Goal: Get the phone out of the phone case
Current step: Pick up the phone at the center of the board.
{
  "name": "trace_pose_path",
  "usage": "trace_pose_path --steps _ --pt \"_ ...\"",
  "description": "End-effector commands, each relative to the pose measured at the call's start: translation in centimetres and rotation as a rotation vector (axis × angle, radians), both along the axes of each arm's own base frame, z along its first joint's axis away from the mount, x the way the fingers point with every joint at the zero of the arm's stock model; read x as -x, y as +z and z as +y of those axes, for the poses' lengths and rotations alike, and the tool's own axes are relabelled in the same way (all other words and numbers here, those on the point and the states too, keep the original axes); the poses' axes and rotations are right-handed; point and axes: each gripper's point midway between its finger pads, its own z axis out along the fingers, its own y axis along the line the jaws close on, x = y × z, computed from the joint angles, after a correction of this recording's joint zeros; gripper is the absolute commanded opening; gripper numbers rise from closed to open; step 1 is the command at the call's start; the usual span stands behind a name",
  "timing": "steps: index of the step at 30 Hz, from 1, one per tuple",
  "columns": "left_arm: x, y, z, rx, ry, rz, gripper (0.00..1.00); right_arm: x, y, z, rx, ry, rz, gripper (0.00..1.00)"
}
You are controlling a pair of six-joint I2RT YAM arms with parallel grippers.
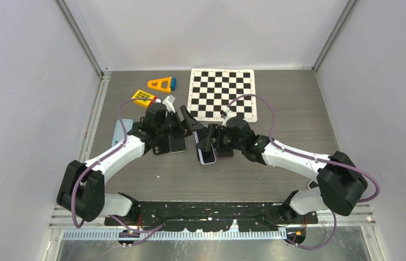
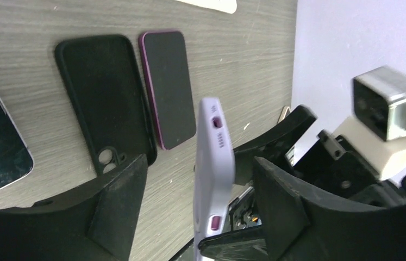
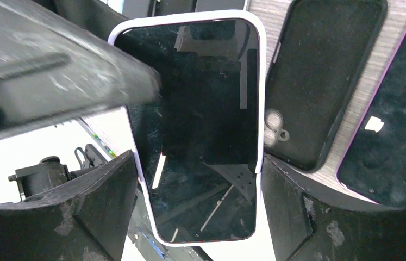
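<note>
The phone (image 3: 200,119) is seated in its pale lilac phone case (image 3: 262,81), its dark screen turned to the right wrist camera. The right claw (image 3: 198,163) is clamped on the case, 1 finger pressed to each long side, and the case is held up off the surface (image 3: 374,60).

Only the left wrist view shows the case edge-on (image 2: 214,152), with its side buttons. There it stands between the fingers of the left claw (image 2: 200,166), which are apart, with a gap visible on either side. From the right wrist, both fingers of that claw are seen, 1 crossing the upper left corner of the phone, the other behind it.

Beyond the left claw 2 more cases lie flat, just beside each other. The black case (image 2: 102,92) is empty, its camera cut-out bare. The purple-rimmed case (image 2: 169,87) shows a dark inside, and whether anything sits in it cannot be told.

The top view alone gives the wider layout – both claws meeting at the middle, a checkerboard mat (image 1: 222,93) beyond them.
</note>
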Motion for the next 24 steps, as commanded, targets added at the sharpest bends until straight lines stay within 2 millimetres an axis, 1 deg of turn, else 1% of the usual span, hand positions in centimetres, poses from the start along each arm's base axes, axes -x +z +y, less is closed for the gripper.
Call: trace_pose_path --steps 1,3,7,11,12,13,14,15,16,17,18,20,21,22,23,24 --pt "0.8 0.8 -0.6 0.038 -0.032 -0.017 0.68 -1.8 6.7 3.3 -0.178 0.02 -0.143 0.33" --pt "1.0 1.0 -0.8 0.048 -0.042 -0.012 0.64 -1.4 7.5 4.1 -0.205 0.051 -0.146 0.33" --pt "1.2 1.6 -0.8 0.055 -0.04 -0.014 0.58 -1.2 8.2 4.9 -0.224 0.071 -0.144 0.33" --pt "1.5 2.0 -0.8 0.057 -0.047 -0.011 0.42 -1.7 8.3 5.4 -0.201 0.064 -0.149 0.34" --pt "1.7 2.0 -0.9 0.064 -0.059 -0.006 0.36 -1.8 8.1 5.5 -0.185 0.065 -0.142 0.34" --pt "1.9 2.0 -1.0 0.068 -0.066 -0.002 0.28 -1.9 8.0 5.5 -0.173 0.068 -0.143 0.35" --pt "2.0 2.2 -1.1 0.075 -0.074 -0.003 0.15 -2.0 7.9 5.6 -0.159 0.07 -0.136 0.38" --pt "2.1 2.3 -1.1 0.076 -0.077 -0.006 0.07 -2.0 7.8 5.5 -0.147 0.075 -0.141 0.41" --pt "2.1 2.4 -1.0 0.073 -0.078 -0.016 0.01 -1.9 7.7 5.3 -0.135 0.079 -0.139 0.49" --pt "2.0 2.7 -0.9 0.069 -0.075 -0.03 0.0 -1.7 7.6 5.2 -0.125 0.091 -0.147 0.55" --pt "1.9 2.7 -0.7 0.057 -0.07 -0.039 0.0 -1.4 7.7 4.9 -0.12 0.098 -0.152 0.69" --pt "1.8 3.0 -0.3 0.025 -0.069 -0.062 0.0 -0.5 7.9 4.2 -0.113 0.13 -0.179 0.83" --pt "1.7 3.3 -0.2 0.008 -0.073 -0.081 0.0 0.0 8.1 3.9 -0.11 0.155 -0.198 0.86" --pt "1.5 3.7 0.0 -0.003 -0.076 -0.1 0.0 0.7 8.5 3.2 -0.115 0.163 -0.213 0.9" --pt "1.4 4.1 0.2 -0.012 -0.082 -0.118 0.0 1.1 8.7 2.8 -0.114 0.178 -0.235 0.92" --pt "1.3 4.6 0.2 -0.012 -0.094 -0.137 0.0 2.0 9.4 2.1 -0.13 0.19 -0.259 0.95"
